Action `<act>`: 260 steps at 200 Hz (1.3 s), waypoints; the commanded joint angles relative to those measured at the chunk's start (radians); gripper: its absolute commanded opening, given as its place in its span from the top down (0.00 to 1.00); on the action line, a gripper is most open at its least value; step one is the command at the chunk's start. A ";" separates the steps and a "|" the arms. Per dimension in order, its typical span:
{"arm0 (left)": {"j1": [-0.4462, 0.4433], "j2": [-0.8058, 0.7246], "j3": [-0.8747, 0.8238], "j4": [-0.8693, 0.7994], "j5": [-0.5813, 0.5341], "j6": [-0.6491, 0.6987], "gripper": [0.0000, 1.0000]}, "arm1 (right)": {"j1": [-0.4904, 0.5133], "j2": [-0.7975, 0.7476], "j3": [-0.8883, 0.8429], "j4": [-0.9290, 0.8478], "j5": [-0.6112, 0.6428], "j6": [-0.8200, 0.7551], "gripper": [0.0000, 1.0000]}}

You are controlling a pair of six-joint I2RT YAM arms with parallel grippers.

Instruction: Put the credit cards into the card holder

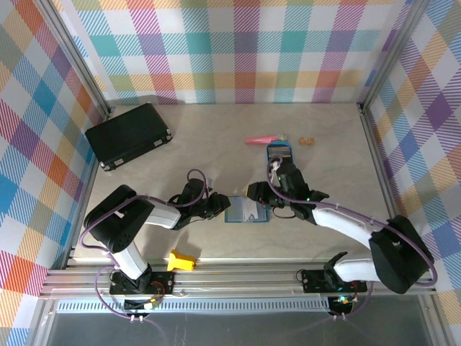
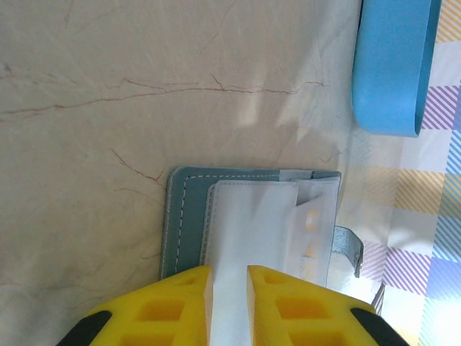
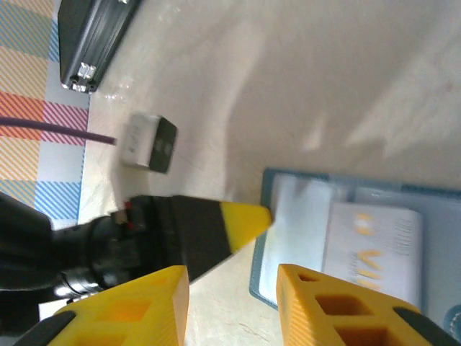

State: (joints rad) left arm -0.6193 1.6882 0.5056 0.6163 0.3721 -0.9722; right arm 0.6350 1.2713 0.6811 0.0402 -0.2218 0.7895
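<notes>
Teal, the one card holder [image 1: 247,210] lies open at mid-frame of the top view, one pale card [image 3: 371,245] on its inner face. Its white flap [image 2: 248,216] lies by the left gripper's parted fingers; the right gripper [image 3: 232,277] gapes empty.

Beige marbled tabletop [image 1: 216,144], pastel plaid walls [image 1: 245,50], aluminium frame rail [image 1: 238,277] along near edge

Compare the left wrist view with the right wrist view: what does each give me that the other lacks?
Left wrist: the blue tray, the snap tab, and a white inner flap by the left tool's parted fingers. Right wrist: the black case, a small white-and-black block, the open right tool. Both: the open card holder on the table, the left tool at its edge.
</notes>
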 commanded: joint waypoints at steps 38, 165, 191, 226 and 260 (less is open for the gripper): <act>-0.003 0.020 -0.032 0.006 -0.035 0.010 0.79 | 0.005 0.002 0.104 -0.350 0.078 -0.073 0.65; -0.003 0.026 -0.026 0.010 -0.024 0.010 0.79 | 0.127 0.328 0.275 -0.464 0.047 -0.065 0.60; -0.003 0.029 -0.026 0.015 -0.022 0.009 0.79 | 0.127 0.367 0.294 -0.448 0.033 -0.063 0.59; -0.003 0.036 -0.026 0.025 -0.022 0.006 0.79 | 0.126 0.407 0.310 -0.444 0.044 -0.043 0.59; -0.003 0.044 -0.026 0.034 -0.014 0.003 0.79 | 0.126 0.434 0.315 -0.442 0.077 -0.020 0.59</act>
State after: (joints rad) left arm -0.6193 1.6955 0.4950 0.6521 0.3759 -0.9756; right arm 0.7609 1.6821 0.9688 -0.4038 -0.1650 0.7406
